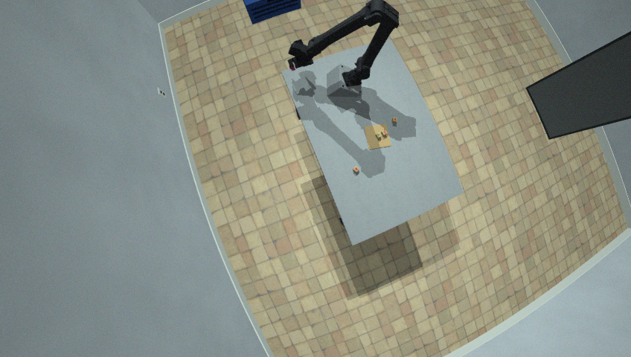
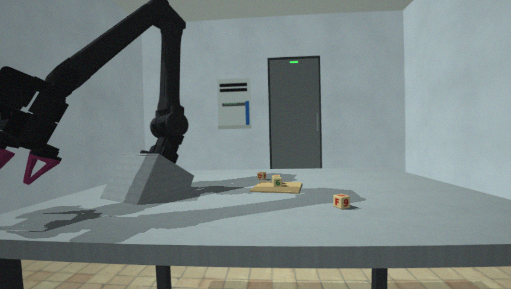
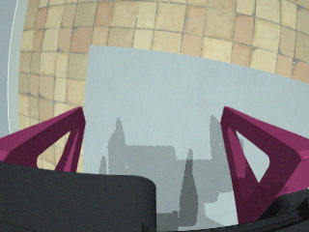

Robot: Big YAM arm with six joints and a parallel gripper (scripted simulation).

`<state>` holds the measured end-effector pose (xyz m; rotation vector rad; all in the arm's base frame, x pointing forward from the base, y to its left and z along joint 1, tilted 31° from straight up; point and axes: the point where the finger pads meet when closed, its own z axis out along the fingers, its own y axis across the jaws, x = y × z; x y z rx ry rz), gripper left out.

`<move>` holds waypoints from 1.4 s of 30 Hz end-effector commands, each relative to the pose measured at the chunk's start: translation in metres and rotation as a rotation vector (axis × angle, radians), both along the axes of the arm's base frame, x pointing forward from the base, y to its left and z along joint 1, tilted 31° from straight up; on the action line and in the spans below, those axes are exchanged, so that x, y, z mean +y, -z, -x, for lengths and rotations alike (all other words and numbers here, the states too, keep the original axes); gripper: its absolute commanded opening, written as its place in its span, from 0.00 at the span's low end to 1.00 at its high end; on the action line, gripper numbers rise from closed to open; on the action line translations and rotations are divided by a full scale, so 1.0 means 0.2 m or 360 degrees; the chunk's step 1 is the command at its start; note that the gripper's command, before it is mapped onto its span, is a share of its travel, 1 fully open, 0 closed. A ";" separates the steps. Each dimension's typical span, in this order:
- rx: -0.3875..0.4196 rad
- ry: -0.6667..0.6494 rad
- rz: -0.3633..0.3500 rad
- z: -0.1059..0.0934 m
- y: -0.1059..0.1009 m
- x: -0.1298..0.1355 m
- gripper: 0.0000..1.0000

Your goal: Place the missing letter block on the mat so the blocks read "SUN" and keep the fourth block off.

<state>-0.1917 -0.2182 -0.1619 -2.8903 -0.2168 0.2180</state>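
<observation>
Claw (image 3: 151, 149) open, empty | exterior: block (image 2: 341, 200) F, 9; top illegible

One arm (image 2: 107, 43), upper left of the exterior view, with one gripper (image 2: 15, 166); one grey table (image 1: 411, 185); one tan mat (image 1: 373, 142), centre frame; four blocks: two on the mat (image 1: 381, 134), two off it (image 1: 394, 120) (image 1: 356, 169); one door (image 2: 294, 114).

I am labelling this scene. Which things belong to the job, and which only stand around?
Job: tan square mat; two wooden letter cubes on it; wooden cube behind; wooden cube marked F, 9; open magenta end effector.

Around: grey door; wall panel; blue crate.
</observation>
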 end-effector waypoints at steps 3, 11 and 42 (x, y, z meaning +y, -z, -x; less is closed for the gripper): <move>0.0008 -0.0001 0.0012 0.01 -0.01 -0.02 1.00; 0.0008 -0.0001 0.0012 0.01 -0.01 -0.02 1.00; 0.0095 -0.0314 0.0218 -0.40 -0.29 -0.59 1.00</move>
